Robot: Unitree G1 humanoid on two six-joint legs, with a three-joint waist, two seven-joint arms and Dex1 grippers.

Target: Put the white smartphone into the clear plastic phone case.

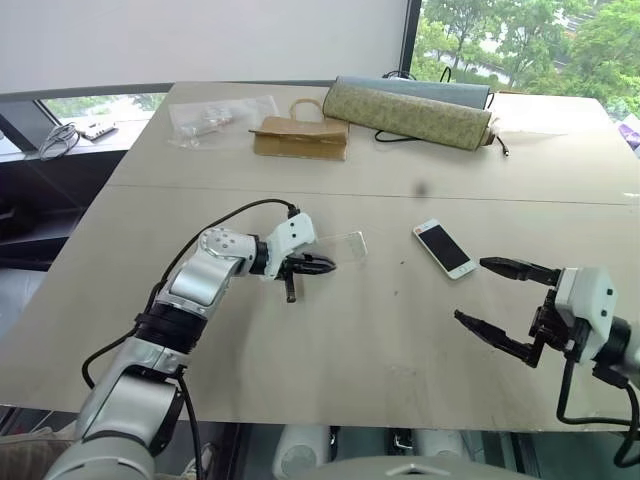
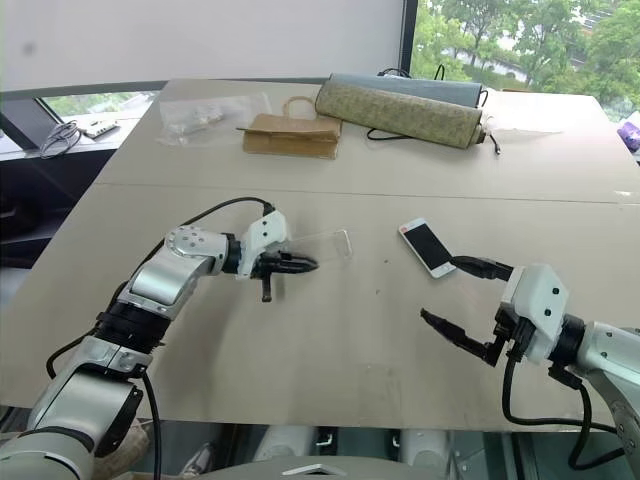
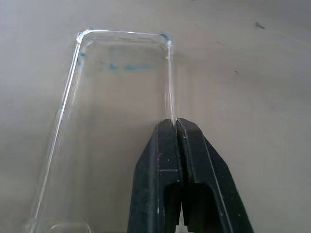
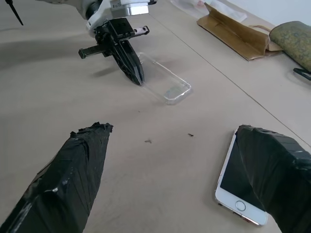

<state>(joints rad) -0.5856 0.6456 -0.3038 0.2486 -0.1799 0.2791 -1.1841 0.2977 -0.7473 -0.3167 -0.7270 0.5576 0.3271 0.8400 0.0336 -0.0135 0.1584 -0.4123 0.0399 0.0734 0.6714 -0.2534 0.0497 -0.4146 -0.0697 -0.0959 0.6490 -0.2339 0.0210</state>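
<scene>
A pale wooden table (image 1: 330, 340) is filling most of the scene. At its far edge, a crinkled clear bag (image 1: 222, 118) of small items is lying beside a flat brown paper bag (image 1: 300, 135) with handles. Next to that, a rolled patterned mat (image 1: 410, 113) is lying crosswise, a black cable (image 1: 497, 140) trailing from its end. Beyond the table's left side, white cables (image 1: 57, 140) are sitting on a sill.
</scene>
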